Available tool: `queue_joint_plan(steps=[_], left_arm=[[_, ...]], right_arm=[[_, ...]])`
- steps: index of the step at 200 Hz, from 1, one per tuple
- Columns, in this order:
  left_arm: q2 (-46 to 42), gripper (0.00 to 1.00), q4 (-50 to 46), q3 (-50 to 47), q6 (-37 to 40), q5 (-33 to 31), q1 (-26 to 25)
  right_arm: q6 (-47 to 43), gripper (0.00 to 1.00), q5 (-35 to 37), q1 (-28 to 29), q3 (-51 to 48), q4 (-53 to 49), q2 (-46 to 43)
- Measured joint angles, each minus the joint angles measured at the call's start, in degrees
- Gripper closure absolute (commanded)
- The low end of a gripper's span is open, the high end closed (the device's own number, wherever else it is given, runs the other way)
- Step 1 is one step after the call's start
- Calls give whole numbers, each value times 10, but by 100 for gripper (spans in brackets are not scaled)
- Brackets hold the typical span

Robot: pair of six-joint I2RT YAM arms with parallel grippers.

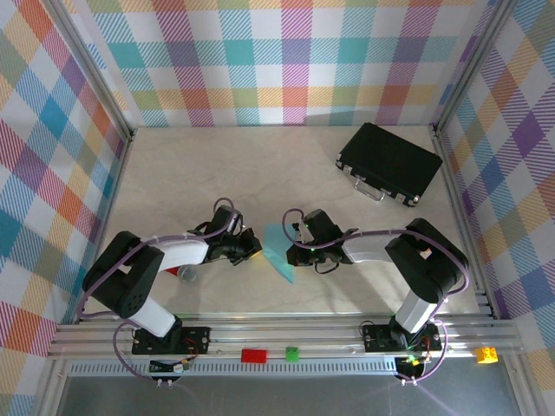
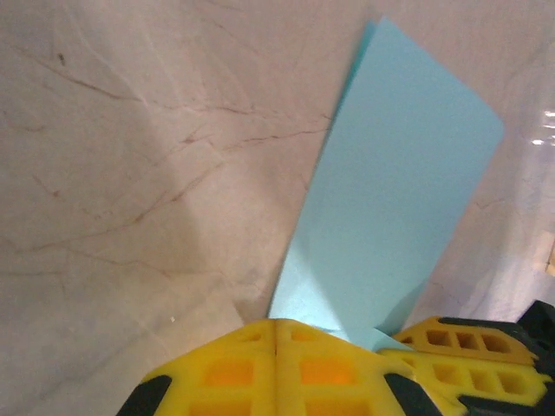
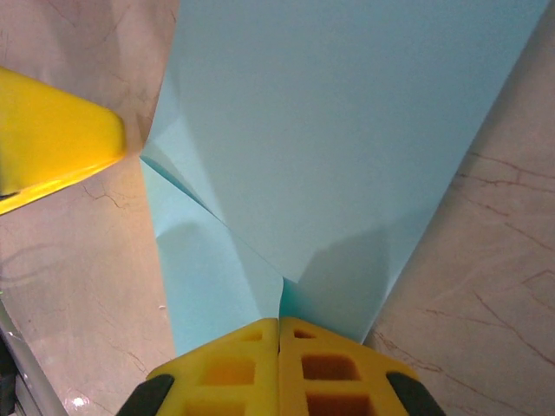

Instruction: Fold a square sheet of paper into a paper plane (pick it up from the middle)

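On the near half of the pale marble-look table (image 1: 191,173), the light-blue square sheet of thin paper (image 1: 277,247) lies partly folded between the two pincers, its point towards 6 o'clock.

The left gripper (image 2: 276,325), at the sheet's 9 o'clock, has its yellow fingers fully together. Its tip is just short of the paper's edge, and nothing seems to be held. The right gripper (image 3: 279,322), at 3 o'clock, is also fully closed. A raised crease runs straight into the seam between its fingers, so it appears to have that fold nipped.

The step looks like laying a flap over. It would go best with the left tip pinning the sheet flat and the right carrying its fold low and slowly, lining up the edges before pressing the crease. Thin paper will probably skid on this smooth top.

Far off at 1 o'clock sits the black rectangular case (image 1: 390,162), well apart.
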Motion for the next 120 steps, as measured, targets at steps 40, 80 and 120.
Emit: queue_joint_plan(steps=[40,80,120], left_arm=[[-37,97,8,9,16,18,-9],[12,99,57,14,15,64,-40],[59,100,68,13,14,69,-48]], right_arm=[[0,100,0,0,0,0,0],[0,100,0,0,0,0,0],[0,100,0,0,2,-2,0]])
